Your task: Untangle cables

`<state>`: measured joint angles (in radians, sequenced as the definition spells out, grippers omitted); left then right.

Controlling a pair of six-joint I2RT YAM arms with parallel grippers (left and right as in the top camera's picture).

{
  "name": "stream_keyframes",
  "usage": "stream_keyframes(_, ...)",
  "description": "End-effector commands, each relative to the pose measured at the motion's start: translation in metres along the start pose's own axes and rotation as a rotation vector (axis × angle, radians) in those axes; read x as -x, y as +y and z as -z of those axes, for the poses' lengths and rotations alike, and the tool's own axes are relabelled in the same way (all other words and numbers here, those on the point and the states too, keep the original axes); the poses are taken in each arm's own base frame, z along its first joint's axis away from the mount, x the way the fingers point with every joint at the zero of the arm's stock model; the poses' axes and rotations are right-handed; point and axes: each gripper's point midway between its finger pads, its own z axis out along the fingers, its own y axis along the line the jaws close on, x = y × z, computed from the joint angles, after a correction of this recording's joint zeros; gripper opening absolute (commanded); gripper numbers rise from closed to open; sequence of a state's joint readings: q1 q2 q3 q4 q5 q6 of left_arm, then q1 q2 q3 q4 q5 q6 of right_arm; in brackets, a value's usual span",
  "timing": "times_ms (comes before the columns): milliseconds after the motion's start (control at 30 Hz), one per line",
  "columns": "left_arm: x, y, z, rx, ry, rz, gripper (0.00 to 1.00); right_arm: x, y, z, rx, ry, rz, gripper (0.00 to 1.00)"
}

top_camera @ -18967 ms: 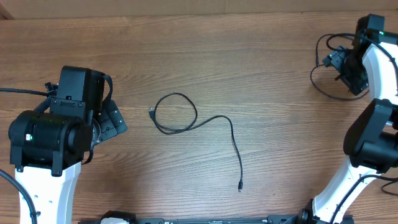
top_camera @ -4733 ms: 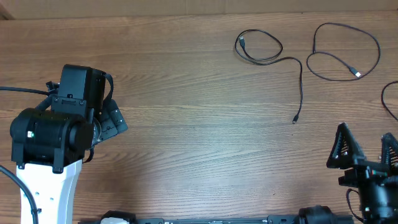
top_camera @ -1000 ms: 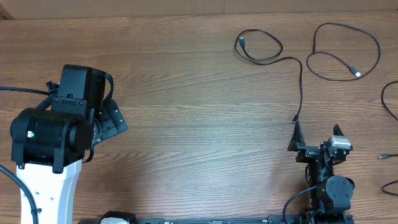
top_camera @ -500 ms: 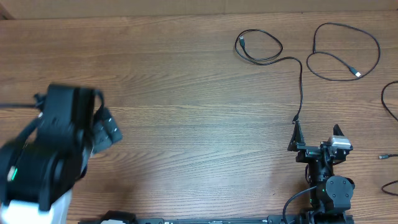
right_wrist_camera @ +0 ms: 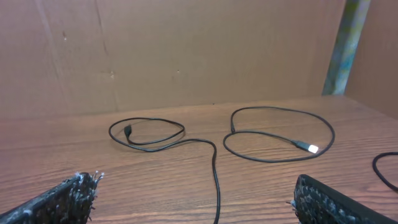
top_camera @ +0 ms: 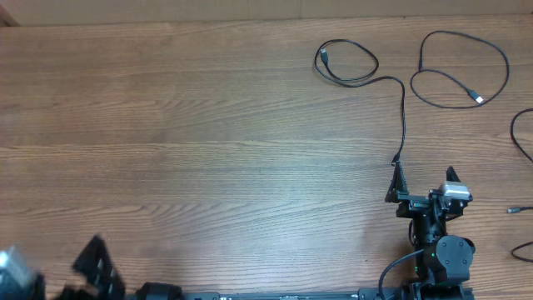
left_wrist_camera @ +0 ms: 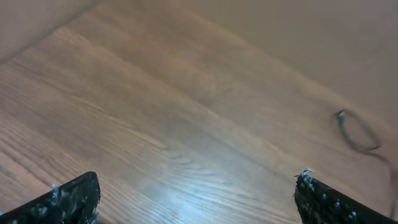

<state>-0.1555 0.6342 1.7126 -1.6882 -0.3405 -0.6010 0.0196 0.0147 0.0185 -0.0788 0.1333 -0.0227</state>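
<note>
The wooden bench (top_camera: 208, 150) runs back to a plain brown wall (right_wrist_camera: 186, 50). Near the far right corner I see a coiled cable (top_camera: 346, 82) trailing a tail toward the near edge, with a looped cable (top_camera: 454, 81) beside it. A third cable (top_camera: 513, 137) is cut off at the right edge. My right gripper (top_camera: 425, 185) sits by the near edge with its jaws wide. The left gripper (top_camera: 92, 265) is a blur in the near left corner, and its wrist view shows the fingers (left_wrist_camera: 68, 199) spread wide.

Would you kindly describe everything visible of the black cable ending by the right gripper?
The cable is thin and black, lying flat on the wooden table. One end curls into a loop with its plug inside; a long tail runs to a plug beside the open right gripper. Nothing else visibly touches it.
</note>
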Motion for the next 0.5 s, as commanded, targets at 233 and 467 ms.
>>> stream_keyframes(233, -0.010, 0.021, 0.033, -0.084, -0.116, 0.065, 1.00, -0.001, 0.002, 0.000, 0.011, -0.007, 0.011, 1.00)
stream_keyframes(467, -0.010, 0.021, 0.033, -0.083, -0.115, 0.065, 1.00, -0.001, 0.002, 0.000, 0.011, -0.007, 0.011, 1.00)
